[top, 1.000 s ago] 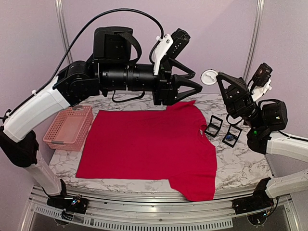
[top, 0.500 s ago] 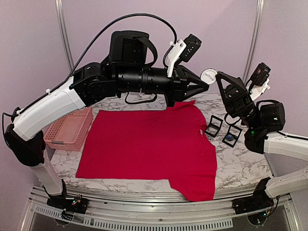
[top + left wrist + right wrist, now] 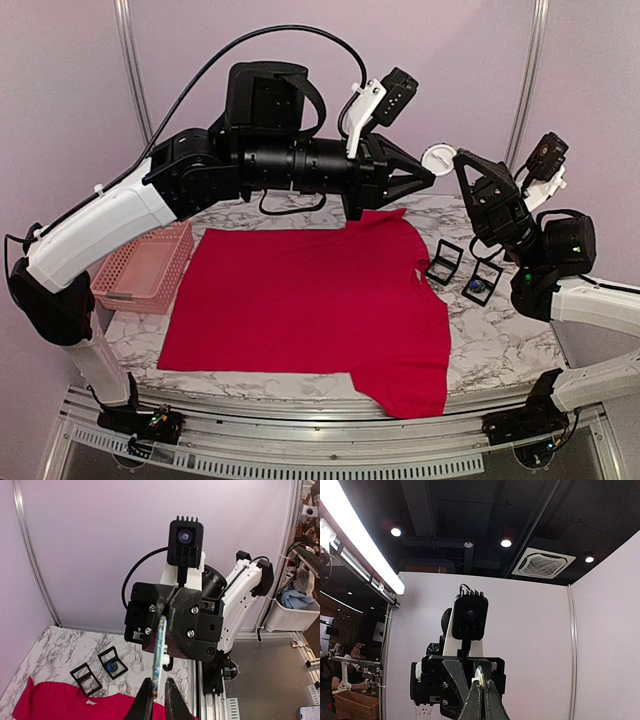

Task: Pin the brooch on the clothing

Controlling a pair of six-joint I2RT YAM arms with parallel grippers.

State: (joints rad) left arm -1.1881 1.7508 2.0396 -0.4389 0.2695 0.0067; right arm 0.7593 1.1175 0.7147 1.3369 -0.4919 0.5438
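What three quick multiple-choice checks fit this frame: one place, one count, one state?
1. Where is the pink basket?
A) left of the red T-shirt
B) on the T-shirt
C) beside the black frames

2. How many black square frames stand right of the T-shirt?
A) one
B) four
C) two

3. The brooch is:
A) lying on the T-shirt
B) in the basket
C) held in mid-air by the right pincer

Answers:
1 A, it sits off the shirt's left edge.
2 C, two stand side by side near the collar.
3 C, the right pincer clamps its rim, the left pincer slightly open around it, well above the shirt.
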